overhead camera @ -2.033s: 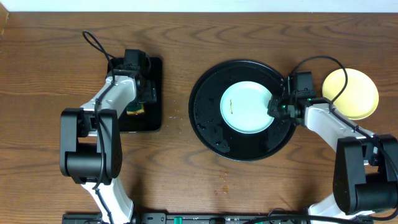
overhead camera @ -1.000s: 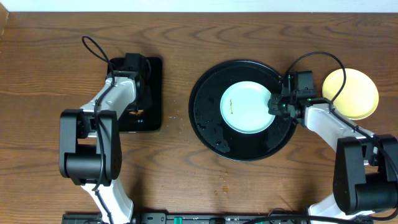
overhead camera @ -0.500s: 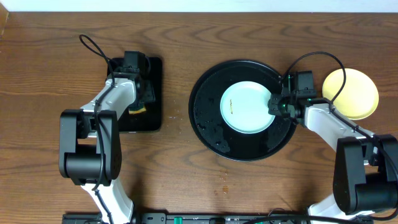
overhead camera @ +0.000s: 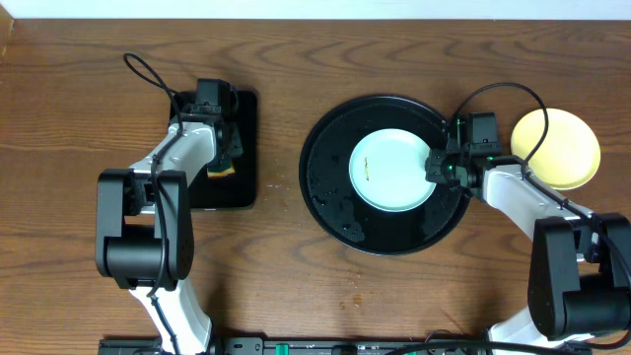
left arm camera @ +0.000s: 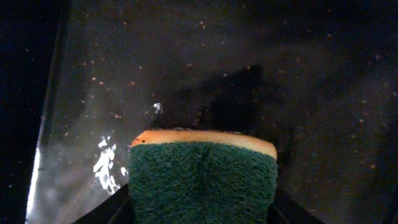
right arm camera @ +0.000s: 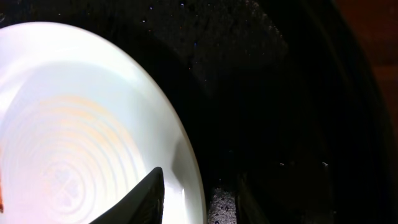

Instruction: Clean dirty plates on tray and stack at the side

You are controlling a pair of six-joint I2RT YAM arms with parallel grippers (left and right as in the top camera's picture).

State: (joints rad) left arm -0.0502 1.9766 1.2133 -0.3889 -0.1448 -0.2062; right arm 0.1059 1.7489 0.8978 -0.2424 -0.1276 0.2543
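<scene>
A pale mint-blue plate with a small brown smear lies in the round black tray. It also shows in the right wrist view. My right gripper is partly open across the plate's right rim, one finger on the plate, one outside it. A pale yellow plate sits on the bare wood to the right of the tray. My left gripper is shut on a green-and-yellow sponge over the small rectangular tray. Only one mint-blue plate shows.
The small rectangular black tray lies at the left, speckled with crumbs and wet in the left wrist view. Brown wood tabletop surrounds both trays. A few crumbs lie in front of the round tray.
My left gripper has shifted slightly over the rectangular tray with the sponge in it. The right gripper and the plates have not moved.
</scene>
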